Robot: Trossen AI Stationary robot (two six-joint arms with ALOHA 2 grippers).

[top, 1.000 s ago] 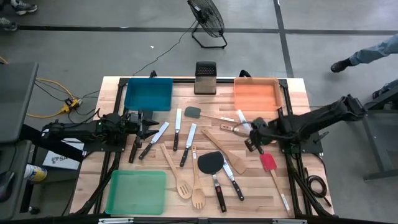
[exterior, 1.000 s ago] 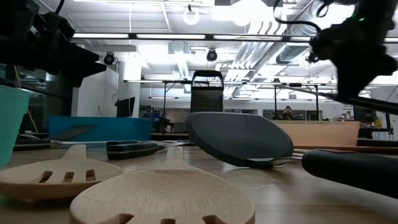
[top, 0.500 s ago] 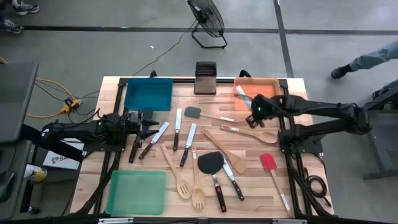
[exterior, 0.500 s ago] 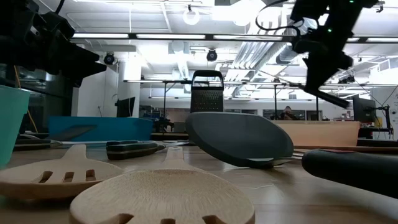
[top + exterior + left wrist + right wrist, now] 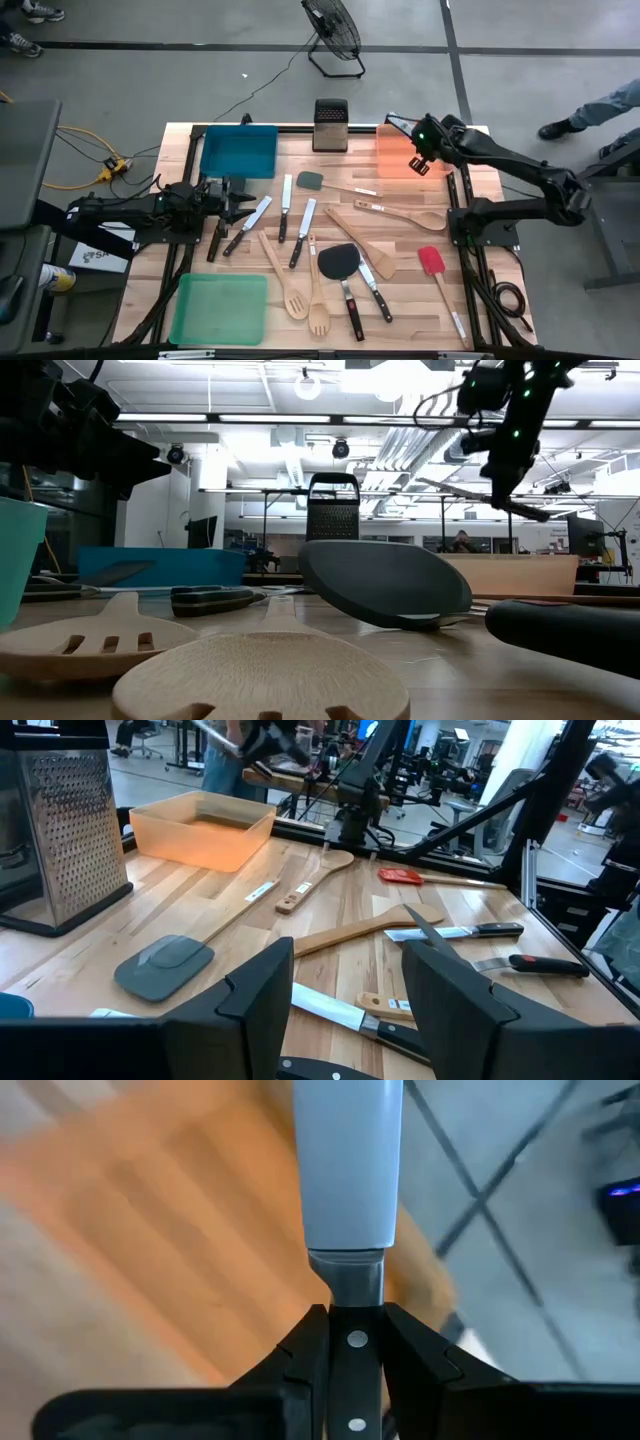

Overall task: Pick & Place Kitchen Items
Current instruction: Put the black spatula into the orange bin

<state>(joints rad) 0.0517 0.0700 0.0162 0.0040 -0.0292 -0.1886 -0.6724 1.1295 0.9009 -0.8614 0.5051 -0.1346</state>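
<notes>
**No legible writing in view**

Nothing is reading clearly anywhere. Small white labels [image 5: 262,891] are showing on the wooden handles lying near the box grater [image 5: 62,825], but their print is coming through too small to make out. The grater itself is showing no brand or number.

An upright metal box grater [image 5: 330,124] stood at the far edge of the wooden surface [image 5: 480,290], between a blue tray [image 5: 239,151] and an orange tray [image 5: 400,155]. A green tray [image 5: 219,308] lay at the near left corner. A fan [image 5: 333,35] stood on the floor beyond.
</notes>
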